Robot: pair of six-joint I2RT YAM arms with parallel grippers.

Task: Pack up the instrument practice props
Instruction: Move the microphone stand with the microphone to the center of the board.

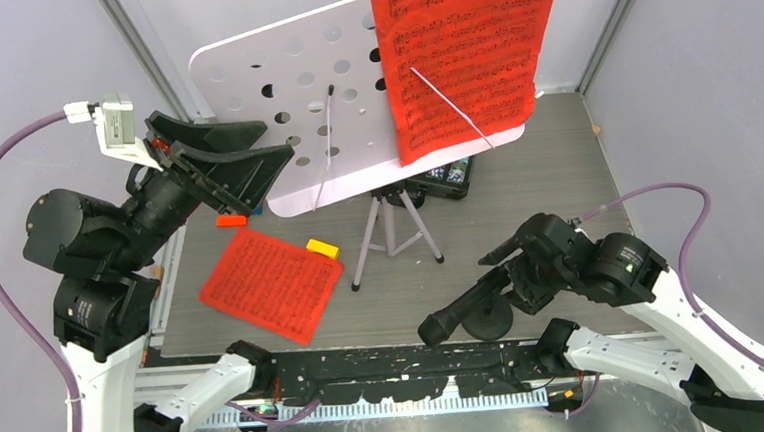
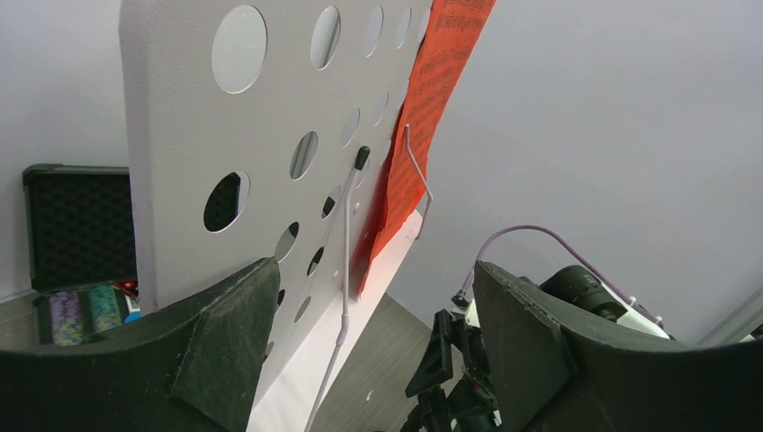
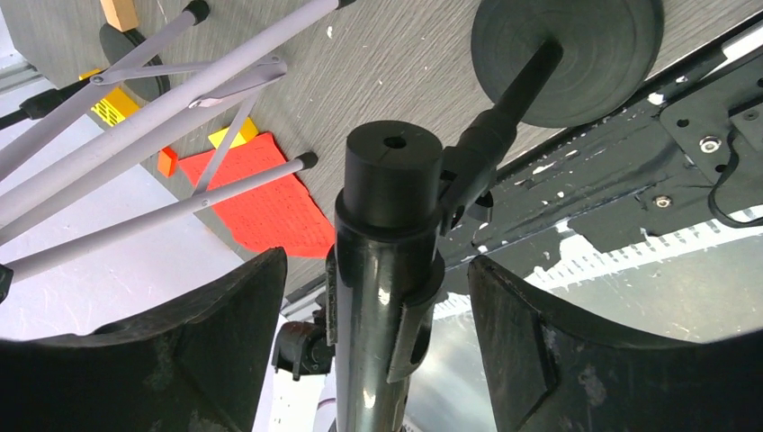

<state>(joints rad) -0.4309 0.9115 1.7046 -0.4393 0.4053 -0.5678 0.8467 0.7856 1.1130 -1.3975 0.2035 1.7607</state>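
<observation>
The white hole-punched music rack [image 1: 300, 91] stands tilted on silver tripod legs [image 1: 389, 231], and a red sheet-music page [image 1: 463, 51] is clipped on its right half. Another red page [image 1: 272, 285] lies flat on the table. My left gripper [image 1: 275, 144] is open at the rack's lower left edge [image 2: 297, 360], with both fingers in front of the rack. A black microphone [image 1: 452, 319] leans on its round-based pole [image 1: 492, 321] near the front edge. My right gripper [image 3: 376, 261] is open around the microphone [image 3: 387, 216], with a gap on each side. The round base [image 3: 567, 54] rests on the table.
A black case of poker chips [image 1: 448, 177] sits behind the tripod, also seen open in the left wrist view [image 2: 81, 261]. A yellow block [image 1: 322, 248] and an orange block [image 1: 230, 221] lie beside the flat red page. Grey walls close in the back and sides.
</observation>
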